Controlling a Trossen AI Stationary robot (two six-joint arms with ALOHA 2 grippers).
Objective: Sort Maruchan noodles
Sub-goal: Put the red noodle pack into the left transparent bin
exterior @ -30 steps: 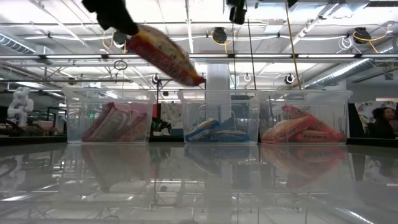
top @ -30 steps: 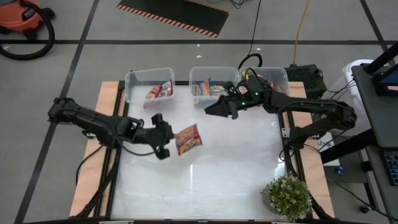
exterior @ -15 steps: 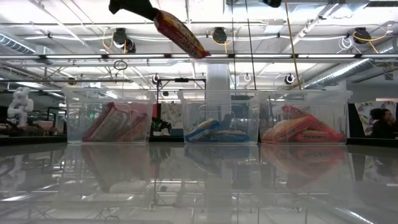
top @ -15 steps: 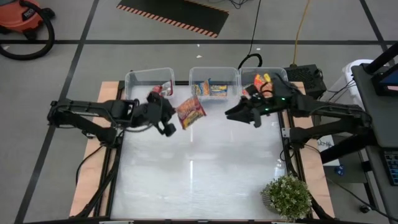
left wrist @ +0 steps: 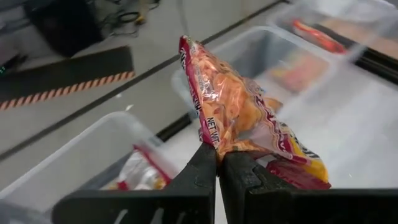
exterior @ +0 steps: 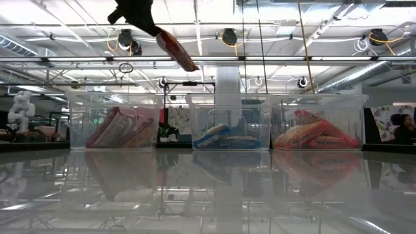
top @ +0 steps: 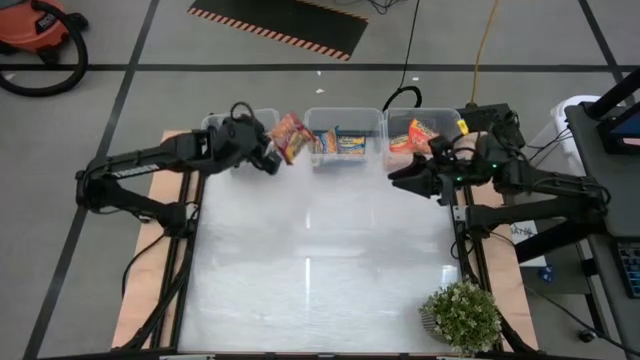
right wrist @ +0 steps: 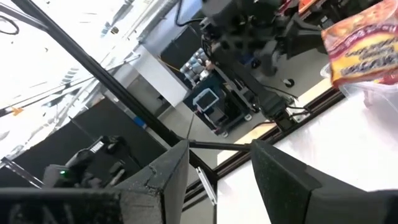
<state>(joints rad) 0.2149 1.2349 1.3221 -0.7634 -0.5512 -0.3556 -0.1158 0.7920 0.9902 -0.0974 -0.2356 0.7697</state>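
Note:
My left gripper (top: pixel 270 152) is shut on an orange-and-red noodle packet (top: pixel 290 134), held in the air over the gap between the left bin (top: pixel 222 128) and the middle bin (top: pixel 345 118) at the table's far edge. In the low view the packet (exterior: pixel 177 51) hangs well above the bins. Red packets (left wrist: pixel 140 174) lie in the left bin, blue ones (exterior: pixel 227 138) in the middle bin, orange ones (exterior: pixel 315 136) in the right bin (top: pixel 450 122). My right gripper (top: pixel 395 176) is open and empty in front of the right bin. My left gripper pinches the packet by one sealed edge (left wrist: pixel 210 138) between its two fingers (left wrist: pixel 239 171). The fingers come slanting down from the table's left side. The packet is lifted clear and sticks out past the fingertips, slanting down toward the right in the low view (exterior: pixel 185 64).
The three clear bins stand in a row along the far edge. A small potted plant (top: pixel 462 316) stands at the near right corner. The wide white tabletop (top: pixel 310 260) lies between the arms and the near edge.
My left gripper has carried the packet from the table's middle toward the far edge, to above the bins, still shut on it. The packet has turned narrower and now slants down. My right gripper has drawn back from the middle bin toward the table's right edge.

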